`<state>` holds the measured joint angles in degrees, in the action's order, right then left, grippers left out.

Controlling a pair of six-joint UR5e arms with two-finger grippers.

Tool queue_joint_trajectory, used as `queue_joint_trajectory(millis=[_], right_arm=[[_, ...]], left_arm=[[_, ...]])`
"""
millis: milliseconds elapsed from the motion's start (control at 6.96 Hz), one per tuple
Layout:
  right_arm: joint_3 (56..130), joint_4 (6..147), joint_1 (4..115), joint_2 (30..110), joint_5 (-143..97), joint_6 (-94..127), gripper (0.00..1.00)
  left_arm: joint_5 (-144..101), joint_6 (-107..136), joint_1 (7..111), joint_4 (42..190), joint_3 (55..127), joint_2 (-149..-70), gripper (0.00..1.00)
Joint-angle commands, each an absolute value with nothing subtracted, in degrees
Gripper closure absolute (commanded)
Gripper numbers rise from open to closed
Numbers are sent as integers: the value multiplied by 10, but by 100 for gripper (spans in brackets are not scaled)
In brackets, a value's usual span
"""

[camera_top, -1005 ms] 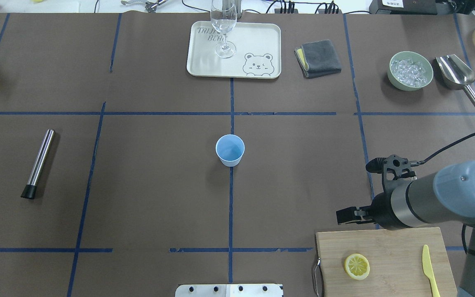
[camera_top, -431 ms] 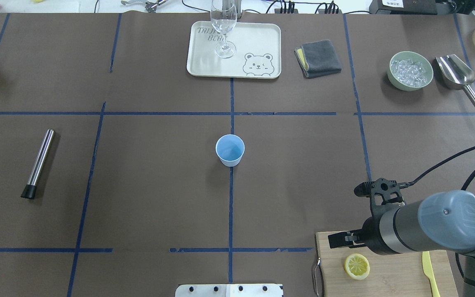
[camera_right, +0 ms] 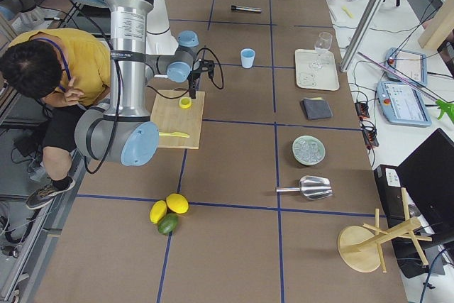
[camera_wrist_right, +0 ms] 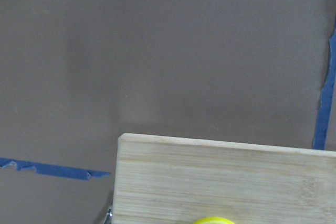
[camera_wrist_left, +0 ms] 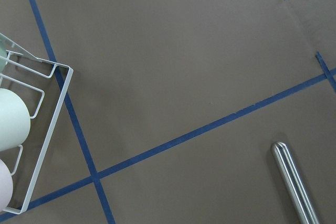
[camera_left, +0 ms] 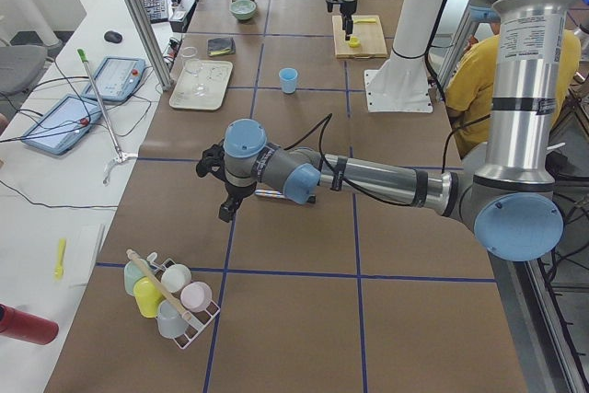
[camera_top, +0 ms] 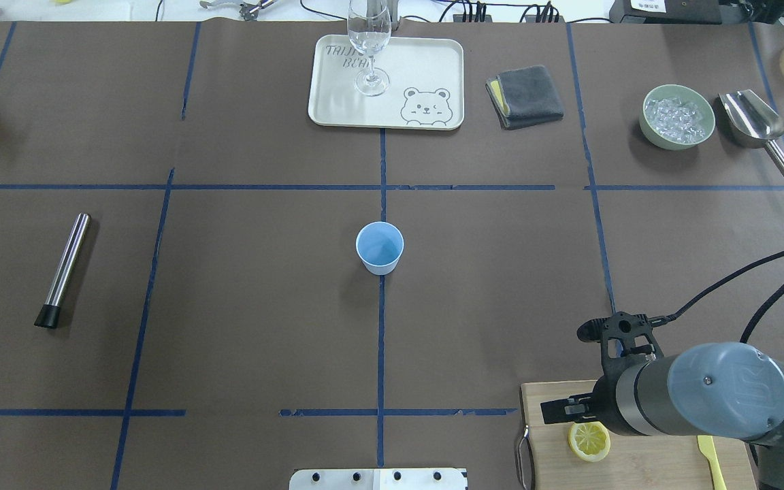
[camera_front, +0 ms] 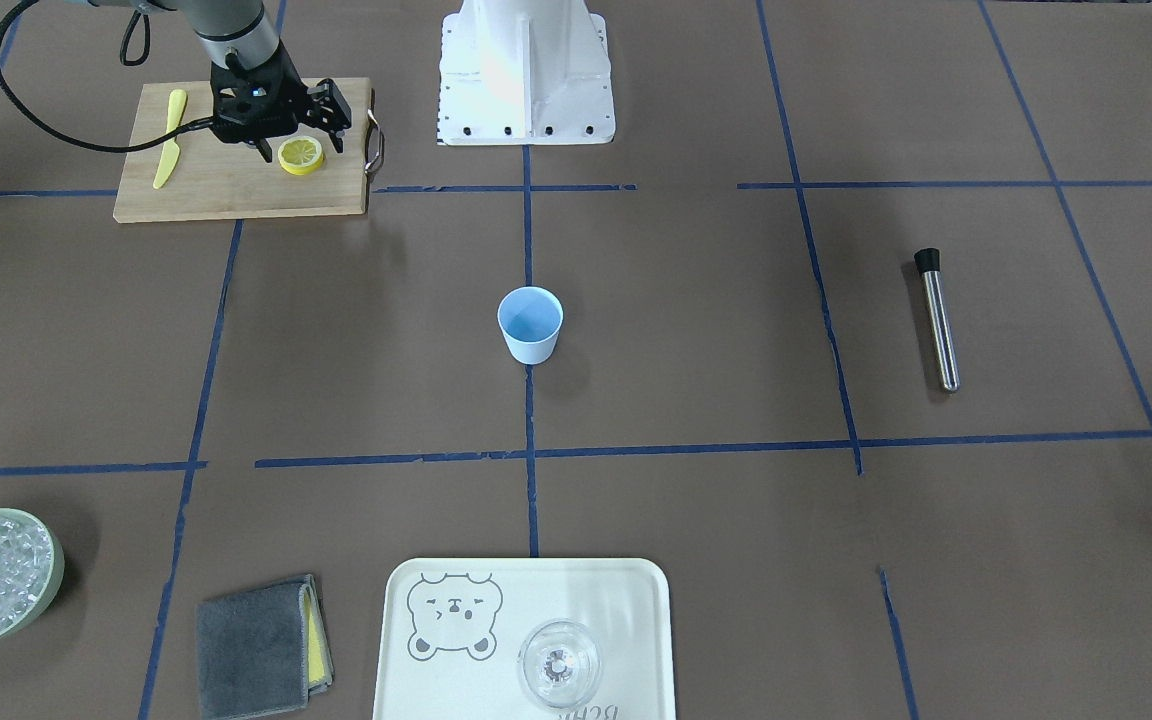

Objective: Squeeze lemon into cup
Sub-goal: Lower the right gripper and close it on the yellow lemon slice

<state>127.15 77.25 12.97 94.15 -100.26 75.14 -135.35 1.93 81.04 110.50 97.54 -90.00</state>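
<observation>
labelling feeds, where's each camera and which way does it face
Front: across the table, facing the base; right gripper by lemon.
Overhead: behind robot, looking down; right arm.
Left side: table's end, left arm nearest.
Right side: opposite end, right arm nearest.
Left wrist: down on rack; no body.
Right wrist: cutting board; no body.
Fixed views share the cup.

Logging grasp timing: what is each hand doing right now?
Left hand: cannot be told from these views.
Right hand: open, above the lemon, holding nothing.
</observation>
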Motion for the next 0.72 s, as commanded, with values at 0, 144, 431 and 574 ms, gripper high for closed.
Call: queue_joint_trajectory(millis=[0,144,431,574], right_arm=[[1270,778,106,946,-990,751,1],[1264,779,88,949,-971,751,1],[1252,780,73,949,-953,751,4],[1252,780,73,950,-953,751,9]], left_arm=[[-1354,20,810,1124,971,-889,0],[-1354,19,810,1125,971,-889,0],[-1354,20,810,1125,973,-889,0],[-1354,20,810,1125,975,-889,0]])
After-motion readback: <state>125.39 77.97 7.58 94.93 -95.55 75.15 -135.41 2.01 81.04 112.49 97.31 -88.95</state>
